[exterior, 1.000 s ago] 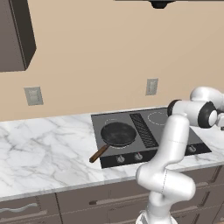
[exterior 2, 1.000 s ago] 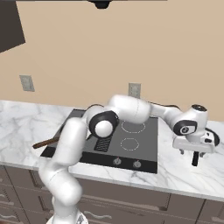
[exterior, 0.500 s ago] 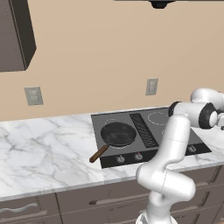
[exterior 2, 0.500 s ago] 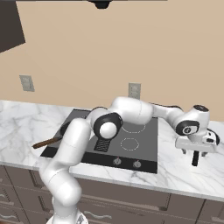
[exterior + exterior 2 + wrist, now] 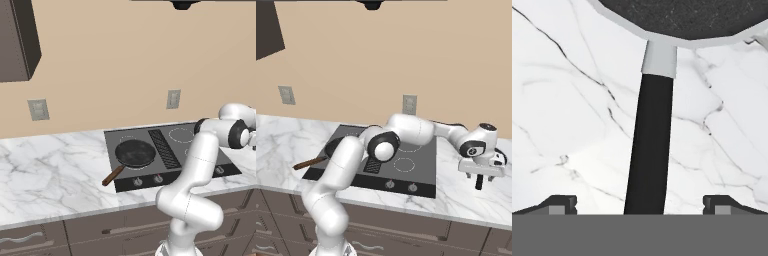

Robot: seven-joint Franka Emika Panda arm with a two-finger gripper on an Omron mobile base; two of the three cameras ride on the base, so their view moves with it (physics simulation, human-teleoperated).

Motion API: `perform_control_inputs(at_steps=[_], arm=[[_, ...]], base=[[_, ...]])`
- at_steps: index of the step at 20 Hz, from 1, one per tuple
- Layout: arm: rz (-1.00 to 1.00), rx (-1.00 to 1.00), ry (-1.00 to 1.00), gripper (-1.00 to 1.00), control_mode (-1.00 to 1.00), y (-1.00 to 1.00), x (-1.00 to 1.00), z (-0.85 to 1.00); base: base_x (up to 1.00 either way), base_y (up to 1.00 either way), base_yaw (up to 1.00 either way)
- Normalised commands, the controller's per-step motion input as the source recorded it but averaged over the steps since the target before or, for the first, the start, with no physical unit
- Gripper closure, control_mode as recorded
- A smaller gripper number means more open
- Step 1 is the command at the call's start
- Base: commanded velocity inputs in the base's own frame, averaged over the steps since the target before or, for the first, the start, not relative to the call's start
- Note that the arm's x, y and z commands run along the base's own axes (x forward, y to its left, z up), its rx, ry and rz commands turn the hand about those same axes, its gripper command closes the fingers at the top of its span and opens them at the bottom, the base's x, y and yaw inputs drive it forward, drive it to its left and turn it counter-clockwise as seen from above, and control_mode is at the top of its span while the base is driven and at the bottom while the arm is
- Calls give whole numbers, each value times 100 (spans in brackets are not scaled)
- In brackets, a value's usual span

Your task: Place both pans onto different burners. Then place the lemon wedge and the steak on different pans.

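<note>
Since a second ago the hand has eased a little farther right over the marble surface [image 5: 466, 197], and nothing else has shifted. Nearest in the right base view, the gripper [image 5: 479, 181] hangs low over the surface to the right of the cooktop [image 5: 421, 165]; one dark pan handle points down, lying on the marble. In the hand view the jaws stand wide open, a tip at each bottom corner, holding nothing. Between them runs the black handle [image 5: 651, 145] of the dark pan [image 5: 687, 17] with a light grey rim, lying on the marble, apart from either tip. A grey collar joins that handle to the pan's rim at the top of the view.

Farther left, the cooktop [image 5: 200, 150] sits set into the surface, knobs along its near edge and a black grille [image 5: 164, 148] down its middle. The wooden-handled pan [image 5: 134, 153] rests on the near-left burner, its brown handle [image 5: 113, 175] reaching off the cooktop's near left corner over the marble. The far-right burner [image 5: 181, 134] shows as a bare white ring.

On the far wall are two outlets [image 5: 173, 99].
</note>
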Motion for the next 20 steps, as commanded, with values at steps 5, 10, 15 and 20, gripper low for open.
perform_control_inputs(at_steps=[5, 10, 15, 20], arm=[[0, 0, 0, -100, -100, -4, 1, -20], [0, 0, 0, -100, -100, -3, 0, -15], [0, 0, 0, 100, -100, -1, 0, -9], [0, 0, 0, 100, -100, 0, 0, 0]], base=[[0, 0, 0], [0, 0, 0], [0, 0, 0], [0, 0, 0]])
